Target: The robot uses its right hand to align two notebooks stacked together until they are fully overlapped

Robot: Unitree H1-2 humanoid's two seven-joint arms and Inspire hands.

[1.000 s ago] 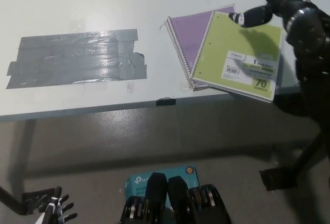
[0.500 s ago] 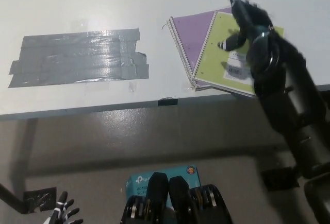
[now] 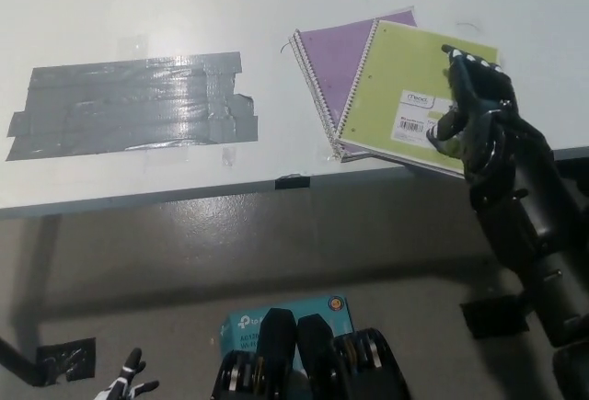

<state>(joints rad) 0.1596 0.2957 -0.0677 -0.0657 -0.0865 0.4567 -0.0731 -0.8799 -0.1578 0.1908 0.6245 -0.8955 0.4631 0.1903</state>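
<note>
Head view: black right hand (image 3: 471, 106), fingers spread, above glossy green spiral notebook (image 3: 409, 97) atop purple one (image 3: 336, 55).

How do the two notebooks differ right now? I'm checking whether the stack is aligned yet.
The green notebook lies on top, its cover mostly visible; the purple notebook lies beneath, only its left part showing. The green one is turned clockwise relative to the purple one, so their edges do not match. The green one carries a printed label and the right hand hovers over it; the purple one shows neither. Both are spiral-bound.
</note>
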